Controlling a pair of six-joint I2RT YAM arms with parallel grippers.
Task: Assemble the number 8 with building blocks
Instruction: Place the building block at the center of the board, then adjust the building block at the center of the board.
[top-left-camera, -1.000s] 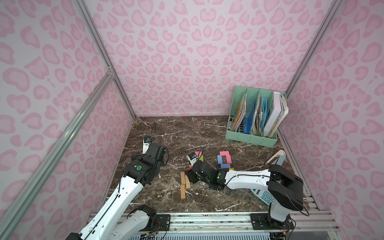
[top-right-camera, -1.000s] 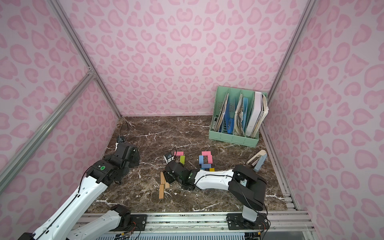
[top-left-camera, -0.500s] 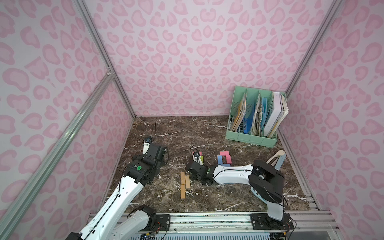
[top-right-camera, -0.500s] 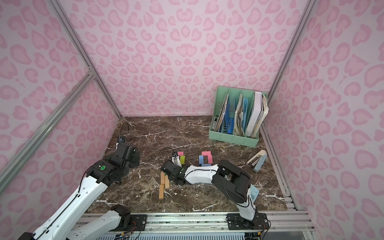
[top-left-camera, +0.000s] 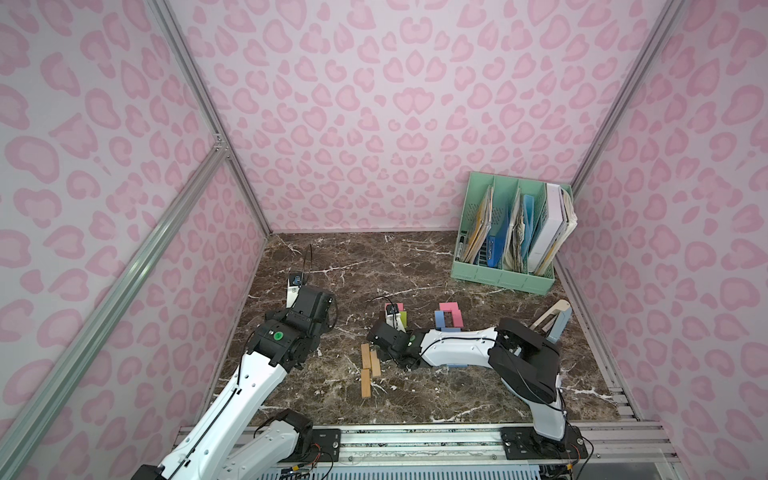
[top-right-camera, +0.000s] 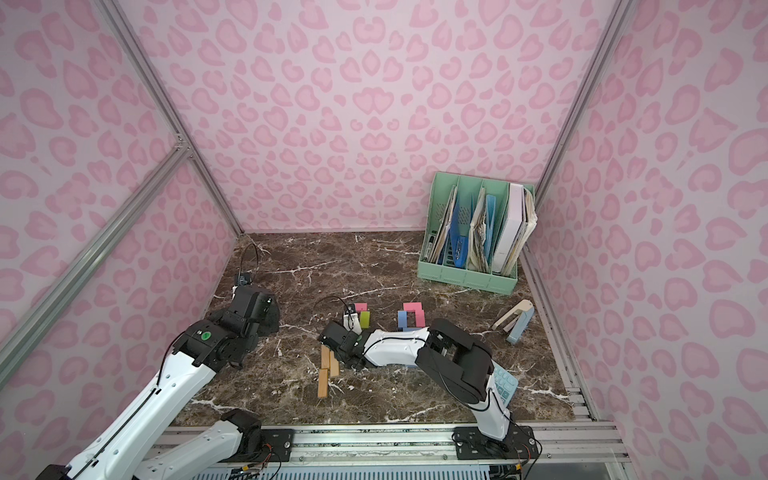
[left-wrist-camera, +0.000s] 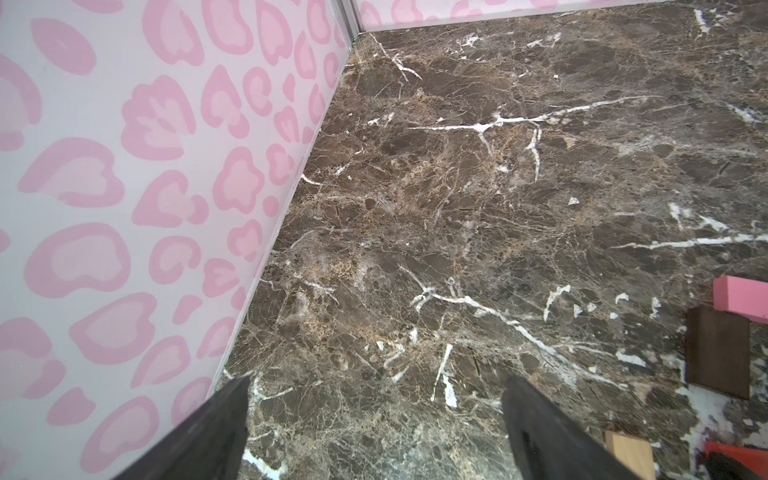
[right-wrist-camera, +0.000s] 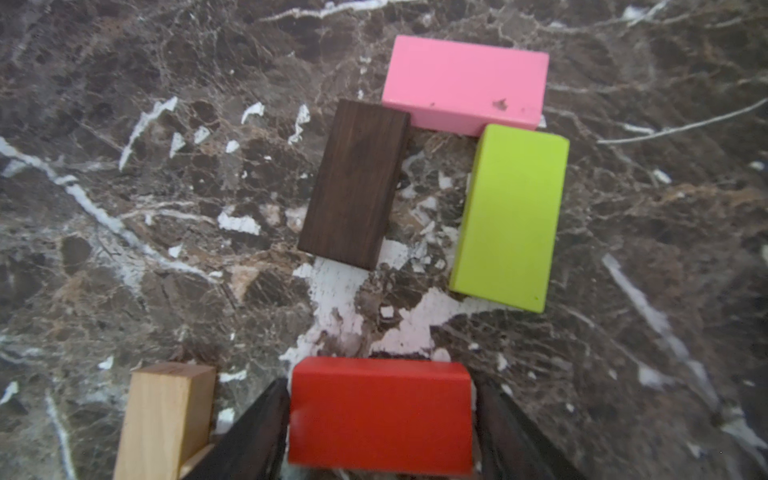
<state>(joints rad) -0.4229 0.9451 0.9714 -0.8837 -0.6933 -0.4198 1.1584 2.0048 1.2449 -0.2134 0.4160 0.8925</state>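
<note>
A red block (right-wrist-camera: 380, 415) lies on the marble between the fingers of my right gripper (right-wrist-camera: 380, 380), which stands open; one finger is against the block and a thin gap shows at the other. Ahead of it lie a dark brown block (right-wrist-camera: 353, 185), a pink block (right-wrist-camera: 463, 83) and a green block (right-wrist-camera: 511, 216), forming three sides of a loop. A tan block (right-wrist-camera: 166, 419) lies beside one finger. In both top views the right gripper (top-left-camera: 388, 332) (top-right-camera: 347, 332) hides the red block. Further right is a pink and light blue loop (top-left-camera: 449, 316). My left gripper (left-wrist-camera: 376, 382) (top-left-camera: 309, 303) is open and empty.
Three tan blocks (top-left-camera: 368, 370) lie in front of the right gripper. A green file organizer (top-left-camera: 503, 274) stands at the back right, a stapler (top-left-camera: 555, 320) at the right edge, a pale blue calculator (top-right-camera: 505, 384) under the right arm. The left wall (left-wrist-camera: 145, 208) is close to the left gripper.
The right arm has folded its elbow in and carried the red block a little back toward the brown and green blocks. Its jaws have widened. The left arm has not moved.
</note>
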